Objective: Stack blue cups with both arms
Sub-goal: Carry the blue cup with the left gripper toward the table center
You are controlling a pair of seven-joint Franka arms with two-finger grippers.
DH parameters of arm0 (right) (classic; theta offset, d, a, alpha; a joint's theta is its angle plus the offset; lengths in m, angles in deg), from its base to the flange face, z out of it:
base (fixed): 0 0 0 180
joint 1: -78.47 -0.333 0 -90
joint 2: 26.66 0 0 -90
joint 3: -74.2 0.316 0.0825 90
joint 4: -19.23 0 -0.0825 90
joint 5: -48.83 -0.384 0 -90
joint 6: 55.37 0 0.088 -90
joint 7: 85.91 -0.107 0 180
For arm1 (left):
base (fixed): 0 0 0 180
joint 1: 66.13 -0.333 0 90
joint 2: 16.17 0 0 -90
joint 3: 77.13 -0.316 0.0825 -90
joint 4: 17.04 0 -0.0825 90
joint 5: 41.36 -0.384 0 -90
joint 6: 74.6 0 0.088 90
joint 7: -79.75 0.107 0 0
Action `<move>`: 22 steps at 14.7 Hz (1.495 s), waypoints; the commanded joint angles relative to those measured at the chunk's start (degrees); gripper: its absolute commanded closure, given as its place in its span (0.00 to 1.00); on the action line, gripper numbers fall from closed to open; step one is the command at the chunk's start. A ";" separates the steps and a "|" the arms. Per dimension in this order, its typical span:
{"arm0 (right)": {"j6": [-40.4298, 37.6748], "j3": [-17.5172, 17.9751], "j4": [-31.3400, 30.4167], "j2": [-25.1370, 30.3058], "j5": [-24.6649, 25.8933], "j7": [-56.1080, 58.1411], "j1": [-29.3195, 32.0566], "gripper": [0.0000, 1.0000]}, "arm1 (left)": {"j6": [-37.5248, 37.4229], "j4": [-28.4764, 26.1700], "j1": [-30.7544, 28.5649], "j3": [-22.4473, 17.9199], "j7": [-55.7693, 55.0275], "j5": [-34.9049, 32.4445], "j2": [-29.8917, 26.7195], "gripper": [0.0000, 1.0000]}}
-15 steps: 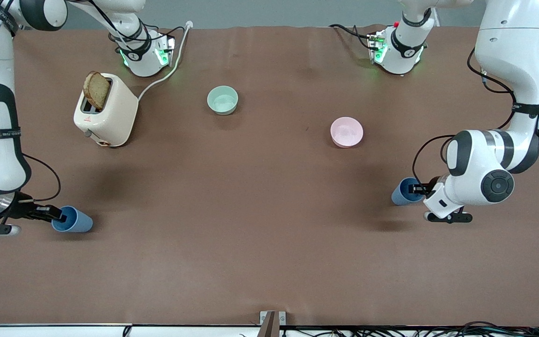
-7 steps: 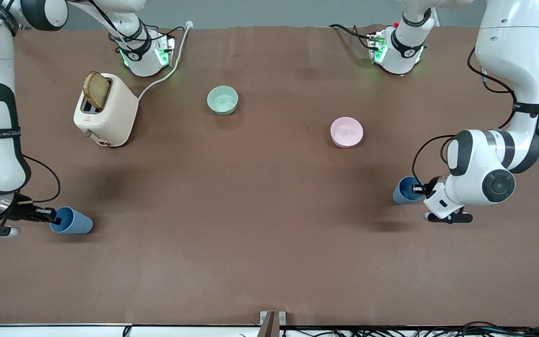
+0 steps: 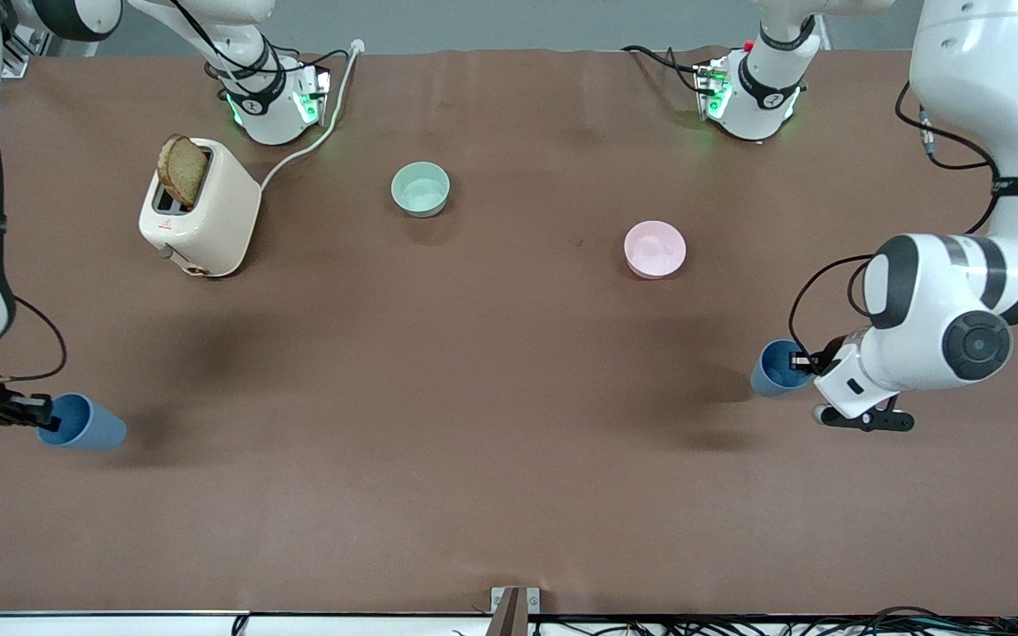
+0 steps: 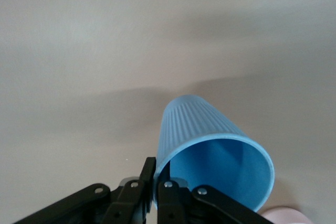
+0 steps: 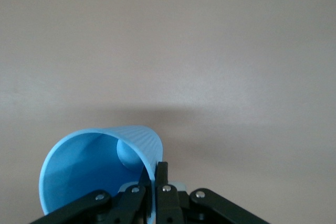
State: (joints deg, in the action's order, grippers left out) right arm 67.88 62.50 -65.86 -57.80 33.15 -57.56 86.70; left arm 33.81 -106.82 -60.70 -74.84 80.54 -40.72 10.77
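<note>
Fingers of my left gripper (image 3: pixel 799 360) are pressed together on the rim wall of a blue cup (image 3: pixel 775 368), one finger inside the mouth and one outside, as the left wrist view (image 4: pixel 153 179) shows. That cup (image 4: pixel 212 150) is a matte medium-blue tumbler, tapered, with fine ribs down its side and no handle; it hangs tilted from my grip, mouth toward the wrist, over the worktop (image 3: pixel 474 397) at the left arm's end. The pink bowl (image 3: pixel 655 249) sits well apart from this gripper, toward the middle of the worktop and closer to the arm bases.

My right gripper (image 3: pixel 42 415) pinches the second blue cup (image 3: pixel 80 423) the same way, its fingers clamped on the rim wall in the right wrist view (image 5: pixel 158 182). This cup (image 5: pixel 100 169) matches the first: same blue, same ribbed taper, smooth inside with a round bottom showing. It is held tilted over the worktop at the right arm's end.

Farther out from the right gripper, toward the arm bases, stands a cream toaster (image 3: pixel 200 208) with a slice of brown bread (image 3: pixel 182 170) sticking up from its slot. A mint-green bowl (image 3: pixel 421 189) sits between the toaster and the pink bowl.
</note>
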 commanded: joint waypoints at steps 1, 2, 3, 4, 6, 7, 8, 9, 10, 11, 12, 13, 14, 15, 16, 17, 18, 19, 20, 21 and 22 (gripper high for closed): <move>-5.10 3.16 -1.91 8.00 5.64 -5.74 0.56 0.99 | -3.65 6.97 1.16 4.89 0.26 -0.11 0.31 1.00; -6.60 4.65 -1.91 9.76 8.36 -8.46 0.73 0.99 | -3.56 7.95 2.12 6.83 0.09 -0.02 1.27 1.00; -8.10 6.23 -2.00 11.78 10.47 -11.80 0.73 0.99 | -3.47 9.00 3.08 8.07 0.35 -0.02 2.58 1.00; -10.99 7.82 -2.00 14.06 12.23 -15.66 0.73 0.99 | -3.30 9.88 4.83 9.12 0.35 -0.11 4.16 1.00; -16.44 11.24 -2.26 18.89 14.53 -22.87 0.73 0.99 | -3.03 11.81 10.01 9.57 0.09 -0.28 7.33 1.00; -18.46 12.39 -2.35 20.66 14.88 -26.30 0.73 1.00 | -2.86 12.96 12.47 9.49 -0.09 -0.37 8.91 1.00; -20.83 13.27 -2.44 22.59 14.98 -28.16 0.73 1.00 | -2.16 13.92 14.67 9.49 -0.26 -0.37 10.40 1.00; -23.64 13.54 -2.96 24.70 14.98 -29.40 0.56 1.00 | -0.85 14.20 16.61 9.40 -0.26 -0.37 11.46 1.00; -25.76 14.24 -4.10 27.24 14.98 -29.76 0.47 1.00 | 1.25 14.20 18.19 9.31 -0.18 -0.37 12.17 1.00; -26.56 14.95 -6.03 29.62 14.98 -29.85 0.38 1.00 | 3.28 14.20 19.25 9.31 0.09 -0.37 12.79 1.00; -26.66 15.30 -8.22 32.08 14.98 -30.37 0.03 1.00 | 4.95 14.20 20.31 9.40 0.26 -0.37 13.31 1.00; -26.75 15.39 -9.81 33.49 14.98 -31.24 -0.40 1.00 | 6.36 14.20 21.97 9.40 0.26 -0.37 13.75 1.00; -27.44 15.48 -10.69 34.20 14.98 -31.43 -0.67 1.00 | 7.68 14.20 23.64 9.31 0.18 -0.37 14.19 1.00; -28.32 15.48 -10.44 34.12 14.98 -31.69 -0.93 1.00 | 8.91 14.29 25.05 9.22 0.26 -0.37 14.81 1.00; -28.68 15.57 -9.92 33.86 14.89 -31.78 -0.85 1.00 | 9.97 14.29 26.63 8.96 0.26 -0.54 15.51 1.00; -28.68 15.57 -9.30 33.86 14.71 -31.87 -0.85 1.00 | 10.50 14.20 28.04 8.87 0.26 -0.98 16.21 1.00; -28.68 15.57 -9.04 33.86 14.54 -31.96 -1.02 1.00 | 10.59 14.29 29.10 8.87 0.26 -2.29 17.00 1.00; -28.68 15.57 -8.60 33.77 14.19 -31.96 -1.11 1.00 | 10.85 14.29 29.72 8.87 0.35 -3.61 17.36 1.00; -28.68 15.57 -7.64 33.69 14.10 -31.70 -1.20 1.00 | 10.86 14.29 30.16 8.96 0.44 -4.41 17.45 1.00; -29.20 15.57 -6.76 33.51 14.10 -31.87 -1.29 1.00 | 10.94 14.29 30.25 8.96 0.53 -4.94 17.97 0.99; -29.73 15.57 -6.40 33.25 14.10 -32.04 -1.29 1.00 | 11.03 14.29 30.60 8.96 0.53 -5.12 18.50 0.99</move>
State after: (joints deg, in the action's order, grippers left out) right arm 39.06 77.87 -73.20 -25.02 46.84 -88.10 85.74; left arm 44.76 -94.11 -30.39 -65.44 80.19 -44.49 28.01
